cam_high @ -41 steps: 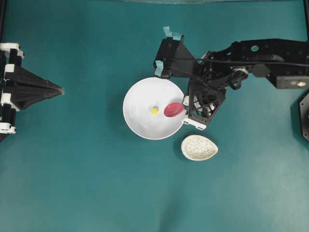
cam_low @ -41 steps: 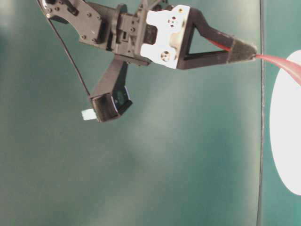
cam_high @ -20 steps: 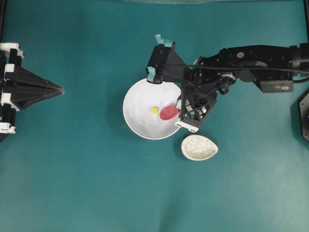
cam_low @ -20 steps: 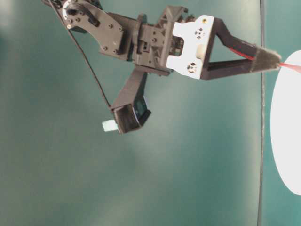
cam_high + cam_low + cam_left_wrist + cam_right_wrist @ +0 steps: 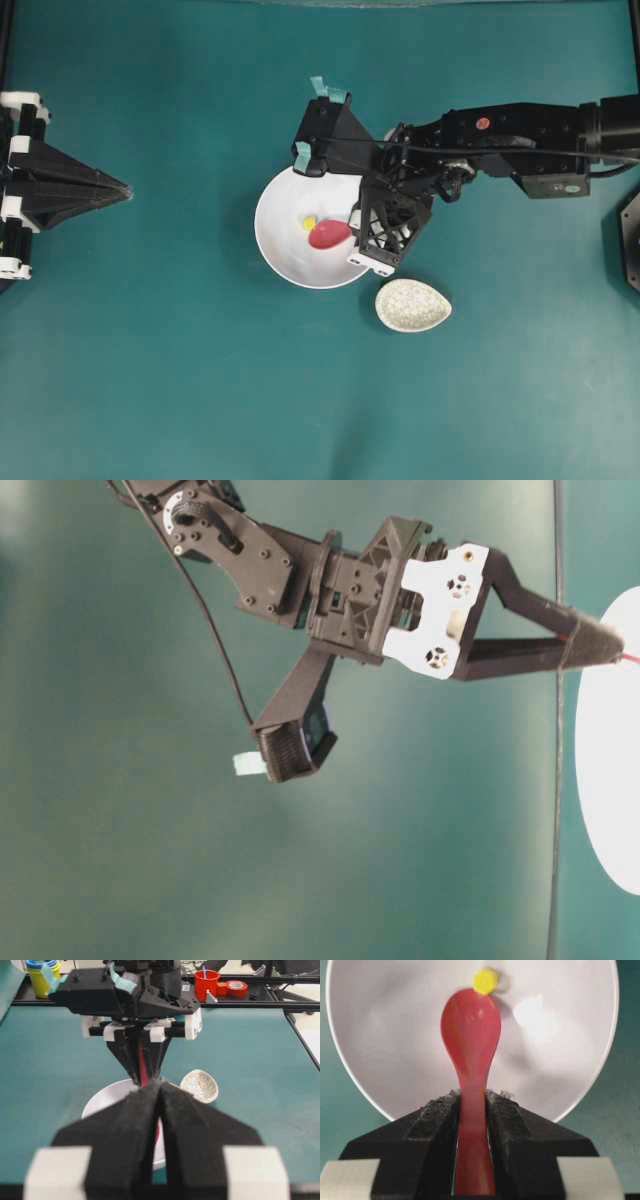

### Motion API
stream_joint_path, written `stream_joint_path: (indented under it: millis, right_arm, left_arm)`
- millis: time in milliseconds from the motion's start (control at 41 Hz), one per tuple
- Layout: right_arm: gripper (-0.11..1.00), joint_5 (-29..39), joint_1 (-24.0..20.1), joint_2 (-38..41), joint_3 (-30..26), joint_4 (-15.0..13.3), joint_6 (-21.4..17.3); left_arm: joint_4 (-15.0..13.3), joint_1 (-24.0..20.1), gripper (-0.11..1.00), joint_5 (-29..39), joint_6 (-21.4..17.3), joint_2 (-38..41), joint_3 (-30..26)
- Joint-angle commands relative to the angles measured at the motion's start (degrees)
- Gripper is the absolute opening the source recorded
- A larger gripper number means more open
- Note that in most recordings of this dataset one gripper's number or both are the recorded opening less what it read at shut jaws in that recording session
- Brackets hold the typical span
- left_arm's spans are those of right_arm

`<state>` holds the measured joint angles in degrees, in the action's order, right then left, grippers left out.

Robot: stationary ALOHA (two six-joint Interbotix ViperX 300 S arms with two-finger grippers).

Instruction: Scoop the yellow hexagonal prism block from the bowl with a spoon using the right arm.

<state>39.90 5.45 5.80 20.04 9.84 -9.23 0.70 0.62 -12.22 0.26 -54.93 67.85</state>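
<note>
Right tool pinching the glossy red-pink spoon, tip touching the tiny yellow hexagonal block in the white bowl — scoop not yet made.

lab bench, teal mat, tape rolls

1. Right arm: stretched in from the right edge of the overhead view, wrist bent downward.
2. Right gripper: fingers pinched tight on a red handle.
3. Left gripper: parked at the left edge, fingers pressed together, pointing inward.
</note>
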Motion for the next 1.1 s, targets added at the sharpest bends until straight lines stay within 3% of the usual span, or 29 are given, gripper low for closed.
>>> stream_joint_path:
  millis: [0,805,1074]
  right_arm:
    - [0.22,-1.41,-0.09,-0.62,-0.97,0.00,0.09]
    - [0.22,-12.66,-0.09,-0.44,1.14,-1.14,0.09]
    - [0.22,-12.30,-0.09,-3.08,1.14,-1.93,0.09]
  left_arm:
    - [0.18,0.26,-0.01,-0.44,0.09,0.44,-1.14]
    - [0.18,0.26,-0.01,-0.35,0.00,0.44,-1.14]
    - [0.18,0.26,-0.01,-0.35,0.00,0.44,-1.14]
